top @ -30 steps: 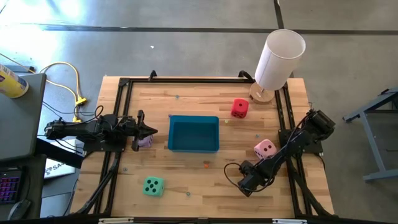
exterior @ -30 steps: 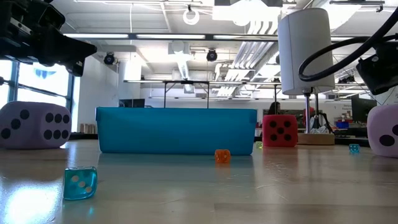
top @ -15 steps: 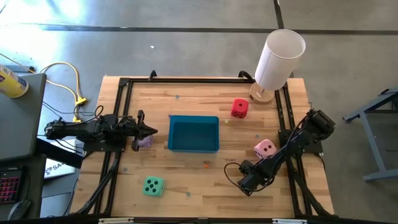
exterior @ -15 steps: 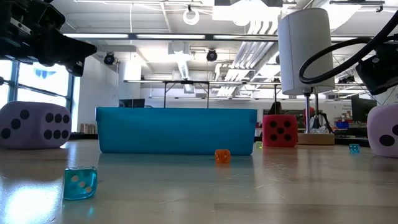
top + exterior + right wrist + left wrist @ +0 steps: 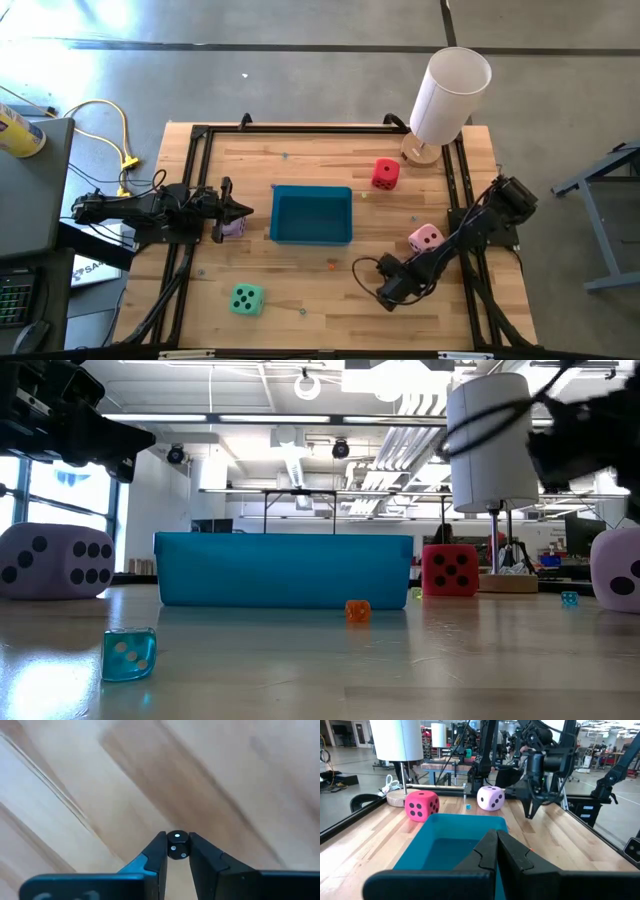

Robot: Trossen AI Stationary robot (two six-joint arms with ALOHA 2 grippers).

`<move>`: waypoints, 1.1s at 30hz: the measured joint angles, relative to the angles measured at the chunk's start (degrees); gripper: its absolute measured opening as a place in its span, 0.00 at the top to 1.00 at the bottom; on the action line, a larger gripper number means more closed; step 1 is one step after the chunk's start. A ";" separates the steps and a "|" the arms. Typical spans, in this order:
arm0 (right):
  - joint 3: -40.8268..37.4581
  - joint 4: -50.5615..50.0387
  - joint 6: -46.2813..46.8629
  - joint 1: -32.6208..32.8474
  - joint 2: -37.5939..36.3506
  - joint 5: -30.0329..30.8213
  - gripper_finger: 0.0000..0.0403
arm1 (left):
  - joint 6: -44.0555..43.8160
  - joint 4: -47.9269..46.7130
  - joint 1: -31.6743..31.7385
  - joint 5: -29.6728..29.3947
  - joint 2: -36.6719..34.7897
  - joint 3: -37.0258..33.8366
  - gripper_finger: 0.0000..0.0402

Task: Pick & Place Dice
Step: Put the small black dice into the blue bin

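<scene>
right gripper (image 5: 176, 846) pinching a small black die (image 5: 177, 844) over bare wood | left gripper (image 5: 496, 851) sitting shut, empty, beside teal tray (image 5: 311, 216) | no readable writing

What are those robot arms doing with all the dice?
The right gripper is pinching a tiny black die with white dots between its fingertips, above the wooden table. The left gripper is shut and waits beside the teal tray, by the lilac die. The red die, pink die and mint green die sit on the table, outside the tray.
</scene>
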 joint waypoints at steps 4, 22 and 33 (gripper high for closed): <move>3.03 -0.62 -4.27 -0.71 -0.05 2.53 0.86 | 0.00 0.01 -0.01 0.00 0.00 0.00 1.00; 20.32 -3.65 -31.06 -7.64 -0.25 9.33 0.86 | 0.00 0.01 0.00 0.00 0.00 0.00 1.00; 27.82 -3.62 -47.86 -12.82 -0.29 12.81 0.86 | 0.00 0.01 -0.02 0.00 0.23 0.00 1.00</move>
